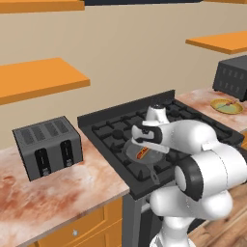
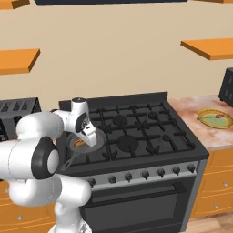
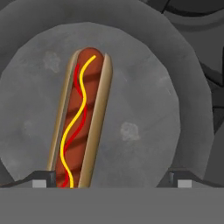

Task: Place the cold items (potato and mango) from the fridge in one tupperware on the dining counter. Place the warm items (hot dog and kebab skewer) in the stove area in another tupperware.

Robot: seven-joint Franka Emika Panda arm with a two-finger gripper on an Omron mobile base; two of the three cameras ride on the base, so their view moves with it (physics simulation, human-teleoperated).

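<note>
The gripper (image 3: 111, 179) hung wide open and empty just above the hot dog (image 3: 82, 118) in the pan (image 3: 144, 131) on the stove (image 2: 136, 132).

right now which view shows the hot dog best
The hand view: the hot dog lies close up in the pan, sauce lines clear. Both base views show a small sliver of it beside the arm.

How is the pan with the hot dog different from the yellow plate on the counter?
The pan is dark grey, while the plate is yellow-green. The pan sits on the stove grates, under the open gripper; the plate rests on the stone counter to the right, away from the arm. The pan has a handle; the plate shows none. The pan holds a hot dog; the plate's food is too small to name. Both are round and hold food.
</note>
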